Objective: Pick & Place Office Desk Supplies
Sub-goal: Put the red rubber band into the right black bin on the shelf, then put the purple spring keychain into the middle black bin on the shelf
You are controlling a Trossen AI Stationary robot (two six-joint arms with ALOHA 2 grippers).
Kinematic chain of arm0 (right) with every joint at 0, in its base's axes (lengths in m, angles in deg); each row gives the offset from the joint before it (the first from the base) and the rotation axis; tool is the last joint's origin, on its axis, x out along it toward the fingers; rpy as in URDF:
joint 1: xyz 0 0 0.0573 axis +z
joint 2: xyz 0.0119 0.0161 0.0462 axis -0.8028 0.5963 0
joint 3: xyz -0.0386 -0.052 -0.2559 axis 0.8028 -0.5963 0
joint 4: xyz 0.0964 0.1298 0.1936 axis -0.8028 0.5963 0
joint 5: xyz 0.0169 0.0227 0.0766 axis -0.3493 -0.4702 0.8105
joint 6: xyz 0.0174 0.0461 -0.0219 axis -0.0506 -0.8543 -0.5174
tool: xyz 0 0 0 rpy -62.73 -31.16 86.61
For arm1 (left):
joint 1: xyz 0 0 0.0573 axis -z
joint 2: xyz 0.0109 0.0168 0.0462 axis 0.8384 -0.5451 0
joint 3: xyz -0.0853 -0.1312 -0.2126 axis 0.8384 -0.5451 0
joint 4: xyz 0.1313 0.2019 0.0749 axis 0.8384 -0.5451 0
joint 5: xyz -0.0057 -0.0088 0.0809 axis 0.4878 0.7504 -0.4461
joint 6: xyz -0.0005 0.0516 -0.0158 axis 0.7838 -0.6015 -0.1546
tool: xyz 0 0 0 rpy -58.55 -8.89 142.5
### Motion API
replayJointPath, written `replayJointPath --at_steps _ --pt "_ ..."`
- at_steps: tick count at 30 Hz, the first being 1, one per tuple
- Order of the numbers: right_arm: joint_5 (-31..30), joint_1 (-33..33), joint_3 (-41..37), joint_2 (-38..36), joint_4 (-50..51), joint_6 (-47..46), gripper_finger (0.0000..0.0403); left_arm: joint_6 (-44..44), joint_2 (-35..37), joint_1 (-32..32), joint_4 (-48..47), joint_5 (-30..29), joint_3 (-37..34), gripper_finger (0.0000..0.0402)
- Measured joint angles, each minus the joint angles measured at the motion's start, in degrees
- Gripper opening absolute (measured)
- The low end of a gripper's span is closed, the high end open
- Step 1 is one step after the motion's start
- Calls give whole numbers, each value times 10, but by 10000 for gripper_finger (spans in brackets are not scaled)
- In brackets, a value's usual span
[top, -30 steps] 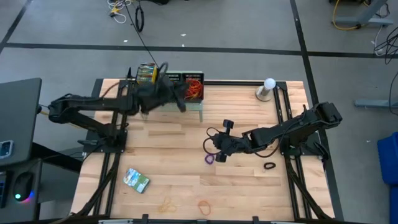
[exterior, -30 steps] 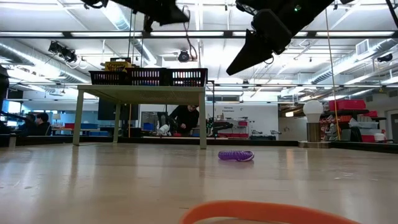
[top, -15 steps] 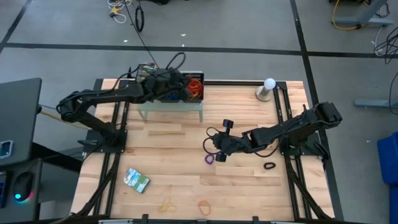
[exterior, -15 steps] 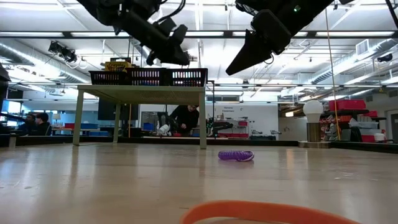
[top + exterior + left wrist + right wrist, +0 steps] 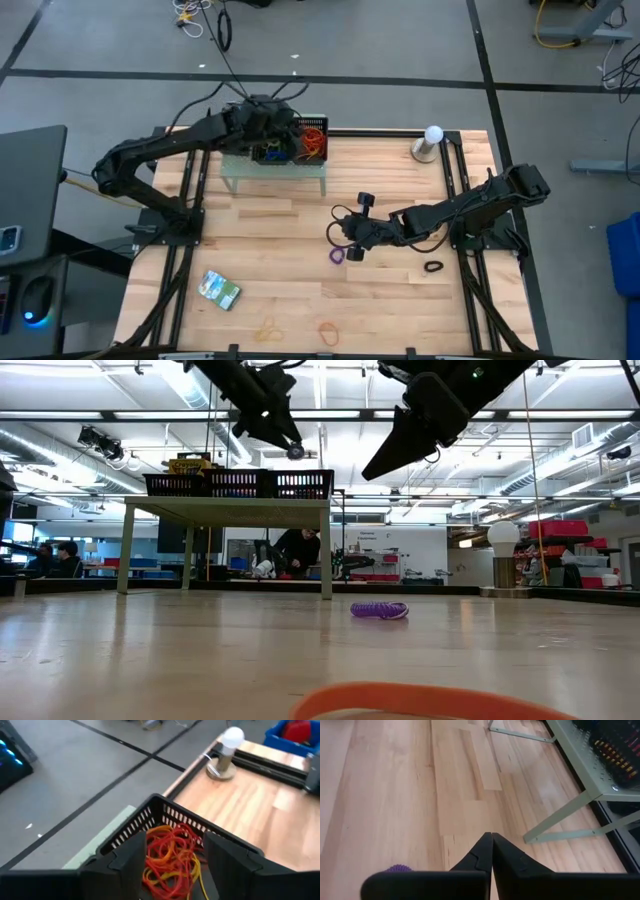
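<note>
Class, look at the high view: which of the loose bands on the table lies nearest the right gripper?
The purple band, right beside the right gripper. The black band lies farther off by the right frame, and the orange and tan bands lie at the near edge.

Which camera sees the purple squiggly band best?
The low view: the purple coiled band lies unobstructed on the wood. From above it is tiny beside the right claw. The right wrist view catches only an edge.
</note>
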State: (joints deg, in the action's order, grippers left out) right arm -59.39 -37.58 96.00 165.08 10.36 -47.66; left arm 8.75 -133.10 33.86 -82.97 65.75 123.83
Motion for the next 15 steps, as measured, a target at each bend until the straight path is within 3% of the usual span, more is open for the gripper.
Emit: replayJointPath --at_steps 5,11,15 --pt "2 0 0 0 -8 -4 9 -20 -1 -6 -38 49 26 196" --pt "5 0 0 0 -9 -7 9 -85 -1 12 -86 49 55 188" --pt "3 3 0 -3 -18 -19 9 -162 20 70 -86 107 24 143"
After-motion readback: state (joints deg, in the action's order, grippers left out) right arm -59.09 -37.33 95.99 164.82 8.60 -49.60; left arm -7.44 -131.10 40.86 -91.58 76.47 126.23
